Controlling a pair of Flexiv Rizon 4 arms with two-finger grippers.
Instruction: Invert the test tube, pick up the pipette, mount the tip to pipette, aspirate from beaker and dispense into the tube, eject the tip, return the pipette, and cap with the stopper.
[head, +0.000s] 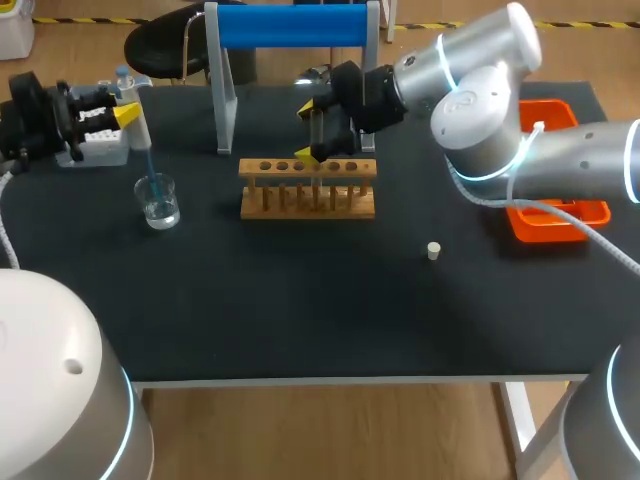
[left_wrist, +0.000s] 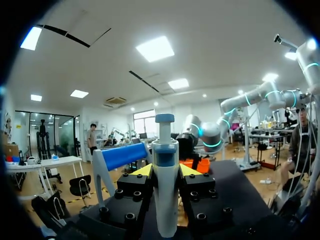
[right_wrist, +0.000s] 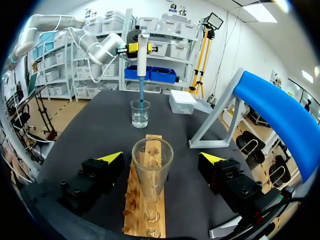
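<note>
At the table's left, my left gripper (head: 122, 115) is shut on the white pipette (head: 138, 115), holding it upright. The pipette's blue tip (head: 151, 168) dips into the glass beaker (head: 158, 201). In the left wrist view the pipette (left_wrist: 165, 190) stands clamped between the yellow-tipped fingers (left_wrist: 142, 170). My right gripper (head: 310, 132) is open at the wooden rack (head: 308, 188). The clear test tube (right_wrist: 152, 175) stands mouth up in the rack (right_wrist: 145, 220), between the wide-spread fingers (right_wrist: 107, 161), which do not touch it. A small white stopper (head: 433, 250) lies on the mat right of the rack.
A blue-topped pipette stand (head: 290, 27) rises behind the rack. The white tip box (head: 100, 148) sits under my left gripper, at the far left. An orange tray (head: 560, 218) lies at the right edge beneath my right arm.
</note>
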